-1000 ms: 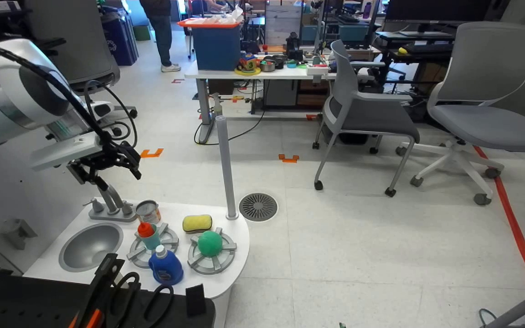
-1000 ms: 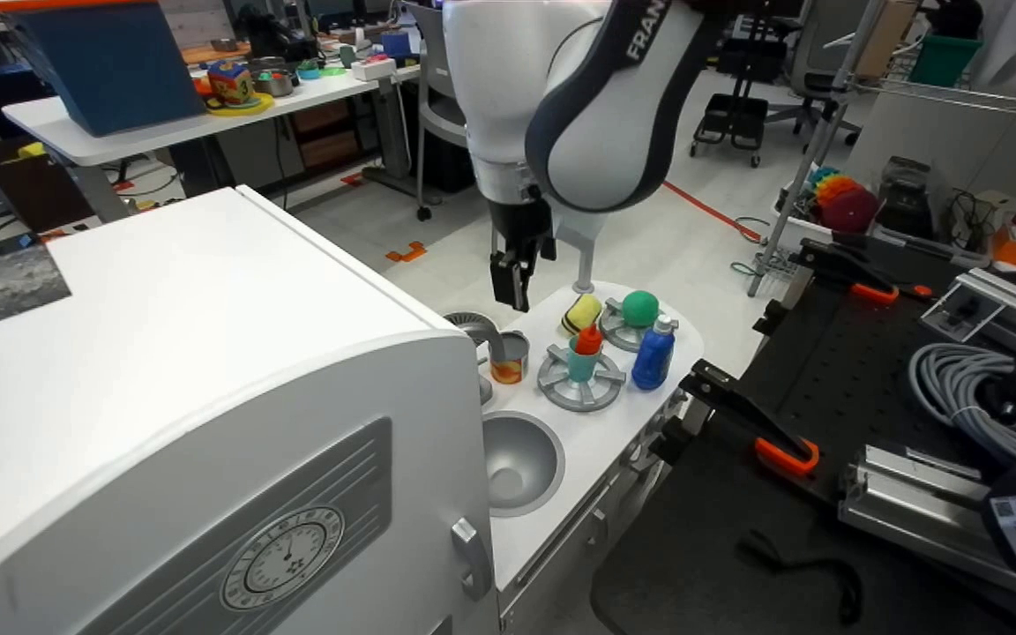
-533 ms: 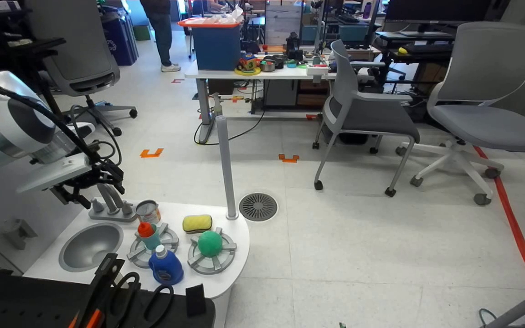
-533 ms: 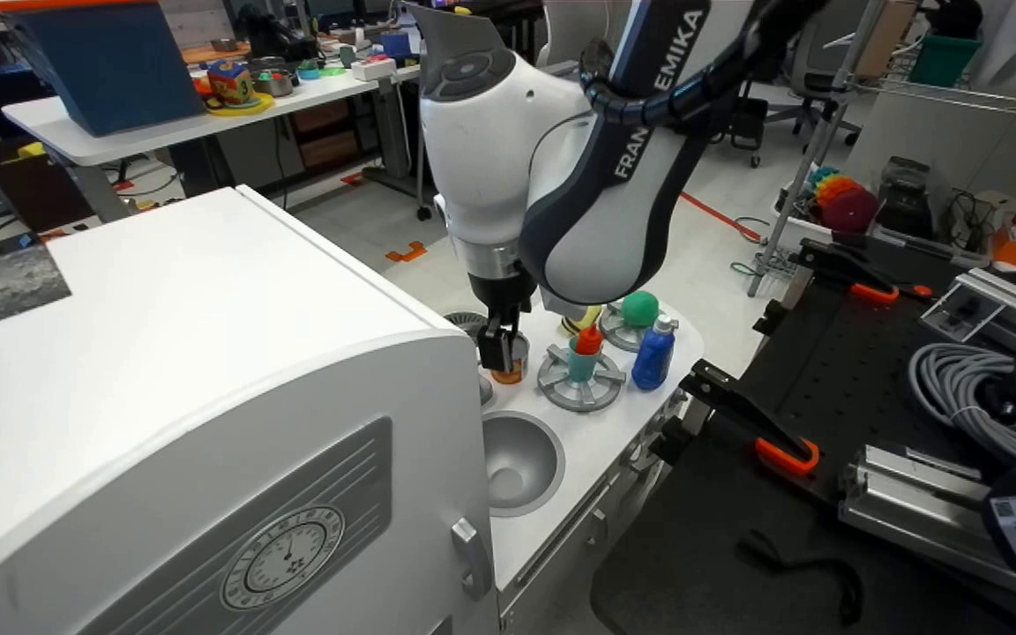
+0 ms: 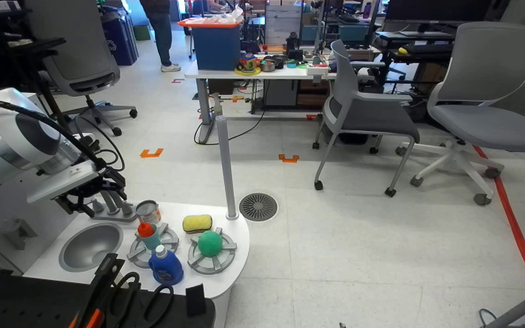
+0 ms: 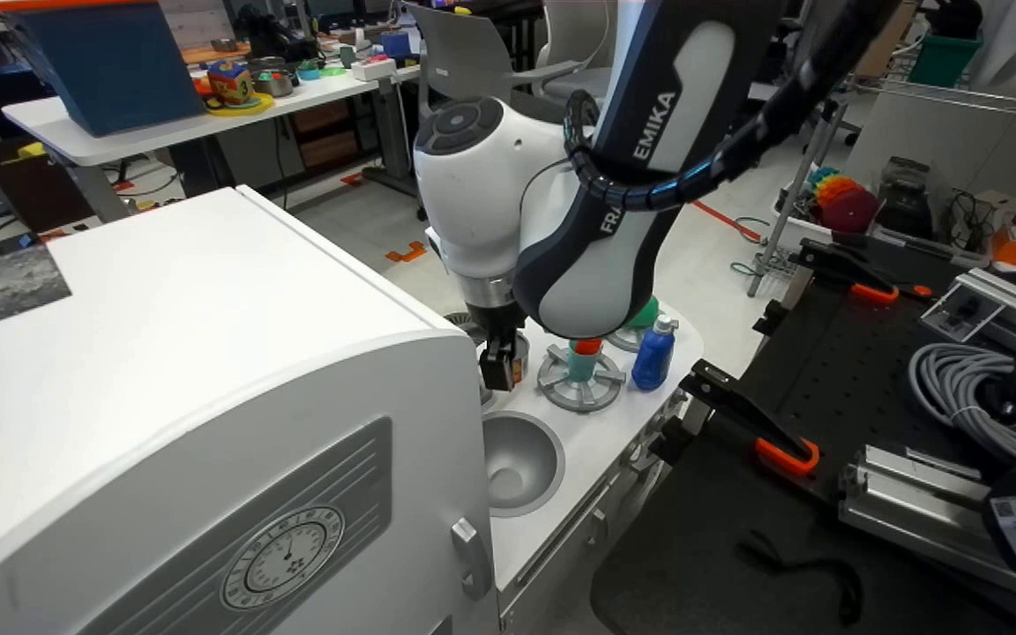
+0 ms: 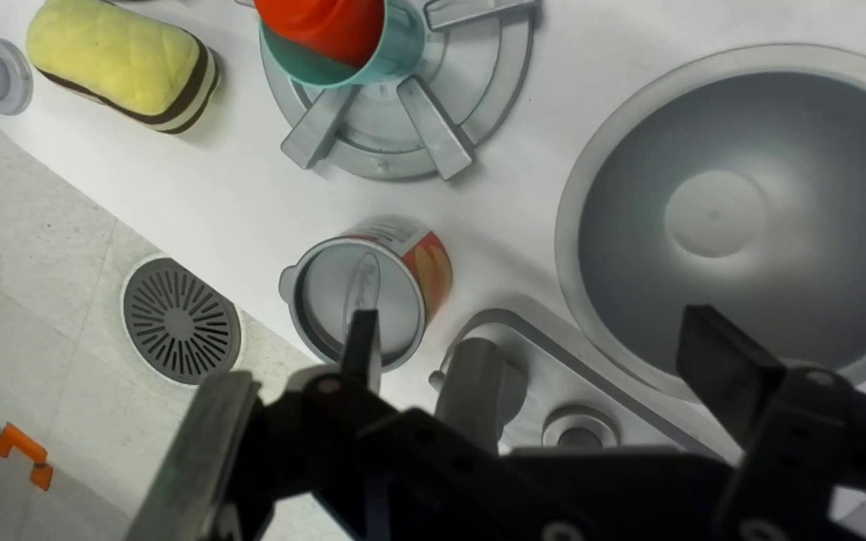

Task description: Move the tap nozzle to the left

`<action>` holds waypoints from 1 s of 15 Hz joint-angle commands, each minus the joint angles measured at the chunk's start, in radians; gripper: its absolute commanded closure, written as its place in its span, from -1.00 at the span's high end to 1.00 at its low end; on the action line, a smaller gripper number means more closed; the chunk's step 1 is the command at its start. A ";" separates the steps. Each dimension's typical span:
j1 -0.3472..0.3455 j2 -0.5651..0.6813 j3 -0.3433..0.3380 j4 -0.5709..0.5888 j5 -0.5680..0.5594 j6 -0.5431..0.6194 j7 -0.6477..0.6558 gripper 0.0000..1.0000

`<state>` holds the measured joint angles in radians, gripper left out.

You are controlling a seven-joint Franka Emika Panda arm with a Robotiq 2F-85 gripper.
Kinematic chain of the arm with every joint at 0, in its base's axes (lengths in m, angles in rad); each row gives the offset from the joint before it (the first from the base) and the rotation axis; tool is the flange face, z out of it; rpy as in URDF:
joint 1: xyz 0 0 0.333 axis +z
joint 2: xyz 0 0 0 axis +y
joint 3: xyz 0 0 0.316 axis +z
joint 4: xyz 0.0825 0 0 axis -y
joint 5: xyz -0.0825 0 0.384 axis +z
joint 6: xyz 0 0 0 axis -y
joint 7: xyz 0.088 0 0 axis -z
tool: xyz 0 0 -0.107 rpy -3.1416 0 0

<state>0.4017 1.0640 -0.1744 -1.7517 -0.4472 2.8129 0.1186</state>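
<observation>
The tap nozzle [image 7: 470,387] is a grey tube standing on a silver base with small side handles. In the wrist view it lies between my open fingers, nearer the left one in the picture, with gaps on both sides. Its lower part in the picture is hidden by the gripper body. In an exterior view the nozzle [image 5: 109,202] shows partly behind the fingers. My gripper [image 7: 542,361] is open and empty, over the tap base. In both exterior views the gripper [image 5: 106,203] is low at the tap; in one of them the gripper [image 6: 499,370] hides most of the nozzle.
An upright can [image 7: 361,293] stands close to the nozzle, under one finger. The round sink bowl [image 7: 576,218] lies beside the tap. A teal cup [image 7: 399,52], yellow sponge [image 7: 117,60], blue bottle [image 5: 165,266] and green ball [image 5: 210,243] stand around. A white cabinet [image 6: 235,353] flanks the counter.
The gripper has come down from above the tap to the nozzle's height. In the last half second it has dropped slightly more. The nozzle and counter objects look unmoved.
</observation>
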 commanded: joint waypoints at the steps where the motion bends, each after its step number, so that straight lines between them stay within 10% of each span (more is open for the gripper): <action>1: 0.030 0.033 -0.020 0.036 -0.015 0.007 -0.048 1.00; 15: -0.017 -0.073 0.128 -0.116 0.003 -0.006 -0.230 1.00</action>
<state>0.4263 1.0500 -0.1369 -1.7957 -0.4490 2.8075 -0.0357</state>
